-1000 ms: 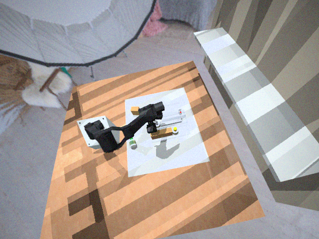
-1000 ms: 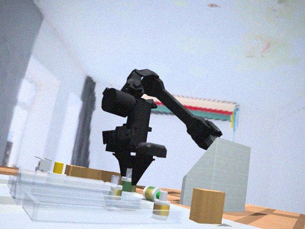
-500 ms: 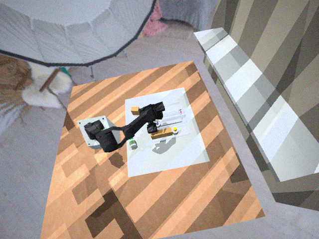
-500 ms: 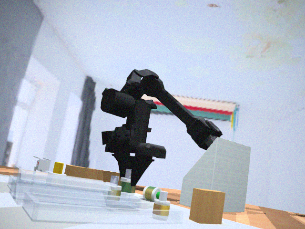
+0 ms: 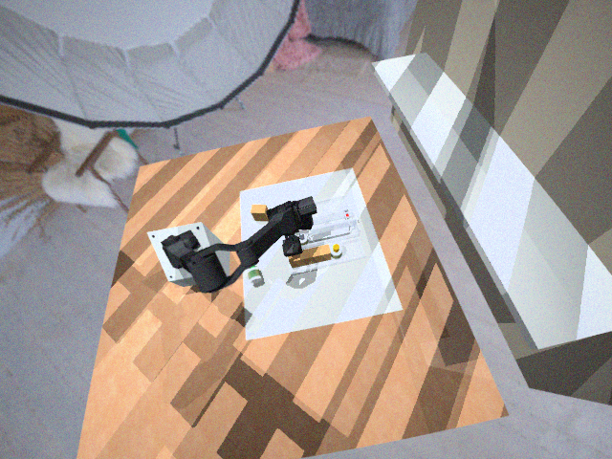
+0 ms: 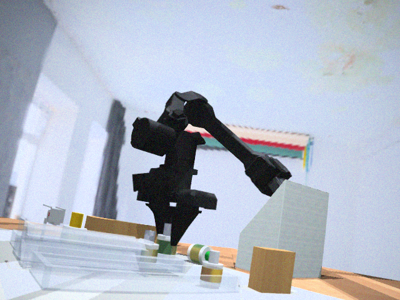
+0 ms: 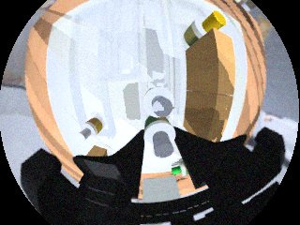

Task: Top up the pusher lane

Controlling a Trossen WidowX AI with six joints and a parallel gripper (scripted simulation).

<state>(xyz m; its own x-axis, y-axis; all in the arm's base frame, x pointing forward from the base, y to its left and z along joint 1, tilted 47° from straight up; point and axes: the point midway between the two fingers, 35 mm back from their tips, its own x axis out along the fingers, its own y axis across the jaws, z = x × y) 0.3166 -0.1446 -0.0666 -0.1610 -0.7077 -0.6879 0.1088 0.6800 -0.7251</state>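
My gripper (image 6: 166,241) (image 7: 157,130) is shut on an upright jar (image 6: 164,247) (image 7: 162,141) with a green band, white rim and grey knob. A second grey-knobbed jar (image 6: 150,250) (image 7: 151,104) stands upright in the clear-walled lane, just beyond the held jar in the wrist view. The two look very close; whether they touch is unclear. The clear lane walls (image 6: 97,255) run away from the gripper. The held jar's base is partly hidden behind clear walls in the exterior view, so its exact height over the lane floor cannot be told. The pusher plate cannot be made out clearly.
A long wooden block (image 5: 310,256) (image 6: 119,225) (image 7: 202,94) lies beside the lane, with a yellow-topped jar (image 5: 336,249) (image 6: 76,219) (image 7: 214,22) at its far end. A gold-banded jar (image 6: 211,274) (image 7: 95,125), a wooden cube (image 5: 258,212) (image 6: 271,269) and a tipped green-topped jar (image 5: 254,275) (image 6: 197,253) are nearby.
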